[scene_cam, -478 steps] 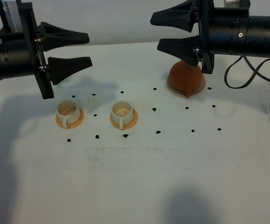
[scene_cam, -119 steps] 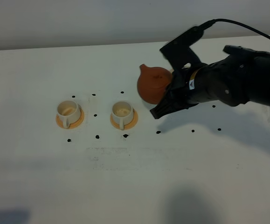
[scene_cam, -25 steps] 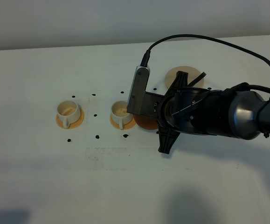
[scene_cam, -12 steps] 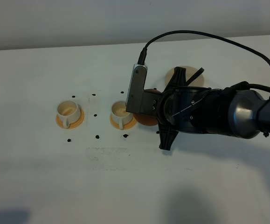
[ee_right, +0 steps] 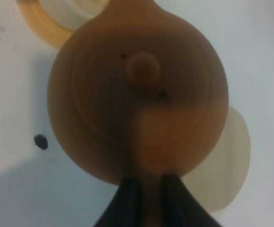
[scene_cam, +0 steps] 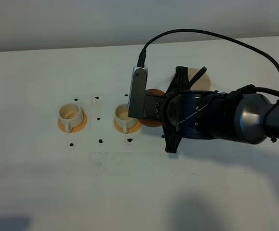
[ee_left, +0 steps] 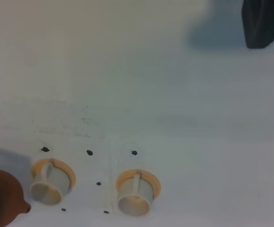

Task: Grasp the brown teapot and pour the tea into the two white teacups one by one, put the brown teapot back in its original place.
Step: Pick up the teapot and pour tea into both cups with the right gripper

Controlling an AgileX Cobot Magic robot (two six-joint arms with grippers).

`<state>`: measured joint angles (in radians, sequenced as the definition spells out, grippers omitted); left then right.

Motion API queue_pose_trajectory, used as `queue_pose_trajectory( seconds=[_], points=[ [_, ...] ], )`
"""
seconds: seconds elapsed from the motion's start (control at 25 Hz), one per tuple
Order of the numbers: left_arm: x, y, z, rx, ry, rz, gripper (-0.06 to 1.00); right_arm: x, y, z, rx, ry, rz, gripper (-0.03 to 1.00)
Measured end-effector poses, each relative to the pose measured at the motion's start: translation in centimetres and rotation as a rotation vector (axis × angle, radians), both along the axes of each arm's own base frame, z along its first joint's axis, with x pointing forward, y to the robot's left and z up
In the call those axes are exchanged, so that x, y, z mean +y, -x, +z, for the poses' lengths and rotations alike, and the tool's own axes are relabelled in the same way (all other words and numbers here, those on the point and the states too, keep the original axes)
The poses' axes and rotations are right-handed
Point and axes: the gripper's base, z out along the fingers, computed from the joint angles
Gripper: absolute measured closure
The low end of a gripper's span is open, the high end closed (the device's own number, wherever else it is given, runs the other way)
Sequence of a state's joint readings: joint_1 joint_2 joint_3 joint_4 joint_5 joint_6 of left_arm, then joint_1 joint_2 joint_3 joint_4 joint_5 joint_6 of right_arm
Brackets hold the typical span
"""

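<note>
White table (scene_cam: 43, 192), brown teapot (ee_right: 137, 90) beside teacup (scene_cam: 125, 116)

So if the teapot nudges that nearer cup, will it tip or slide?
Probably slide rather than tip: the cup looks short and wide, resting on its saucer. It seems small and light beside the teapot, so even a gentle bump could shift it. It looks white and hard, so possibly brittle.

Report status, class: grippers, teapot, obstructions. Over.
Right gripper shut on brown teapot handle. Left gripper away, opening unclear. Held beside inner teacup, pour unseen. Nothing obstructing.
</note>
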<state>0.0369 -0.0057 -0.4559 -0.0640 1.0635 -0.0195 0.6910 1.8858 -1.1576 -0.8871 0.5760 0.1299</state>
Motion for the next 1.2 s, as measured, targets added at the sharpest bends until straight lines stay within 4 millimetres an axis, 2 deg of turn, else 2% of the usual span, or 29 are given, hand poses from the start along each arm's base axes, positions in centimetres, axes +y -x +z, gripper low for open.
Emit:
queue_pose_trajectory(
  seconds=[1.2],
  points=[
    [0.0,0.0,0.0,0.0,0.001,0.0,0.62,0.21,-0.28,0.44,-0.067,0.082,0.085,0.87]
  ],
)
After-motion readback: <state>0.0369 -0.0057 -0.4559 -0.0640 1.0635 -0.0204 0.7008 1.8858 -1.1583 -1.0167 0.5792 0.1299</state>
